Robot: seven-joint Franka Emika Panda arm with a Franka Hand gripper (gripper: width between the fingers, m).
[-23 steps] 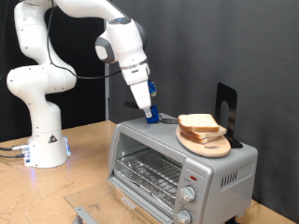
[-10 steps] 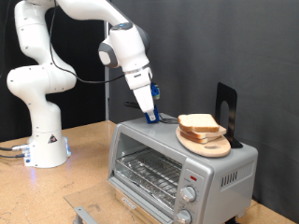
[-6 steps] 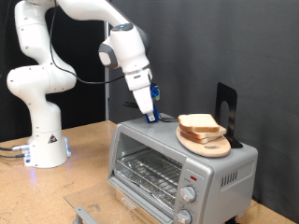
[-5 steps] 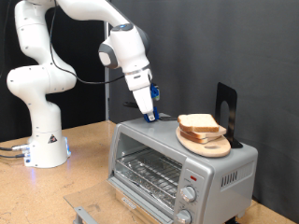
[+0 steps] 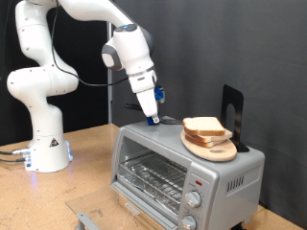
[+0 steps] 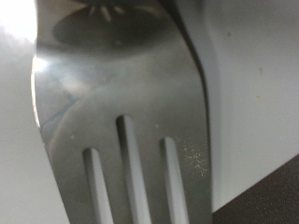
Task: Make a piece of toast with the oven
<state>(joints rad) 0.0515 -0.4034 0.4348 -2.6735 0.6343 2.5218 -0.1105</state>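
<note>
Your gripper (image 5: 153,119) hangs just above the top of the oven (image 5: 182,168), near that top's rear corner toward the exterior view's left. The hand is tilted, fingers pointing down and toward the exterior view's right. Whether the fingertips touch the metal you cannot tell from here. In the wrist view a fork (image 6: 131,121) fills almost the whole picture, its tines close against the lens and its polished face mirroring something dark. That puts the fork in the hand's line of sight, but the fingers themselves do not show there, so you cannot tell whether they are spread or pressed together.

The toast (image 5: 203,126) lies on top of a second like slice, and both sit on a round wooden board (image 5: 213,149) on the oven's top, toward the exterior view's right of your gripper and apart from it. Just behind the board a dark upright stand (image 5: 232,113) rises from the oven's top.

The oven's door is open; inside you can see the wire rack (image 5: 152,175). Two knobs (image 5: 195,208) sit on the front panel below a small red light (image 5: 196,179).

The arm's white base (image 5: 43,134) stands on the wooden table (image 5: 58,196), well to the exterior view's left of the oven. The grey metal piece (image 5: 86,219) at the bottom edge is the handle of the oven's open door.
</note>
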